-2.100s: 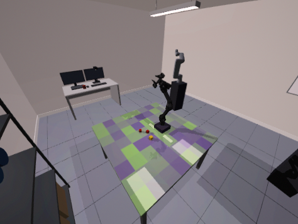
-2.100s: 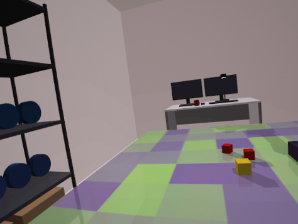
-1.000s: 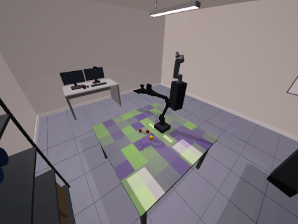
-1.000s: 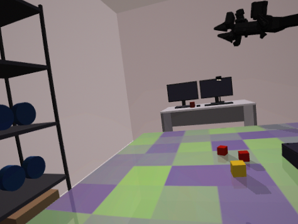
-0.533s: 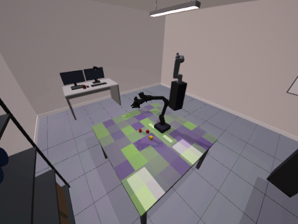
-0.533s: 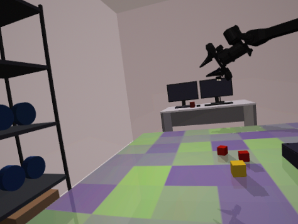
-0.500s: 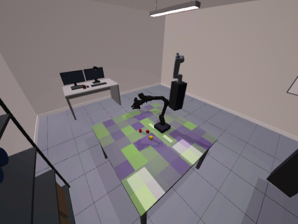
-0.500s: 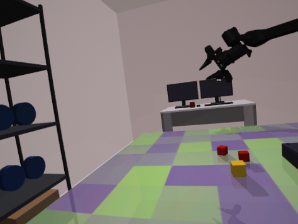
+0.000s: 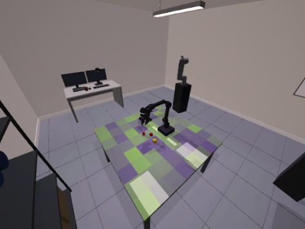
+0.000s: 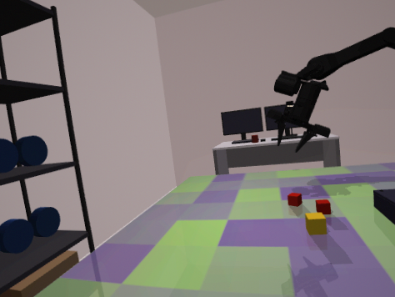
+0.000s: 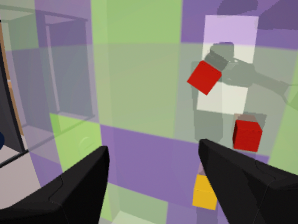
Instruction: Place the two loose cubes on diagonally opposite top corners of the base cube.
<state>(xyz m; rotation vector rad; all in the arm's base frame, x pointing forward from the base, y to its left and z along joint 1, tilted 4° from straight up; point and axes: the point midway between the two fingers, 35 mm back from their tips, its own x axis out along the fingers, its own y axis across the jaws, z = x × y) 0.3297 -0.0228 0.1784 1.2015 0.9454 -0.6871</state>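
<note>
The yellow base cube (image 9: pixel 154 141) (image 10: pixel 316 224) (image 11: pixel 204 192) sits on the patchwork table; in the wrist view the right finger partly hides it. One loose red cube (image 9: pixel 151 134) (image 10: pixel 322 207) (image 11: pixel 247 136) lies near it, apart from it. The other red cube (image 9: pixel 143 133) (image 10: pixel 294 199) (image 11: pixel 204 77) lies farther from the base cube and looks turned at an angle in the wrist view. Both red cubes rest on the table, apart from each other. My gripper (image 9: pixel 144 124) (image 10: pixel 287 148) (image 11: pixel 154 149) is open, with nothing between its fingers. It hangs well above the table, on the red cubes' side of the base cube.
The arm's dark base (image 9: pixel 166 130) (image 10: pixel 385 202) stands on the table (image 9: pixel 139 157) (image 10: pixel 250 263), to the right of the cubes in the exterior view. A shelf rack (image 10: pixel 70 125) with blue dumbbells and a desk (image 9: pixel 93 91) with monitors stand away from the table.
</note>
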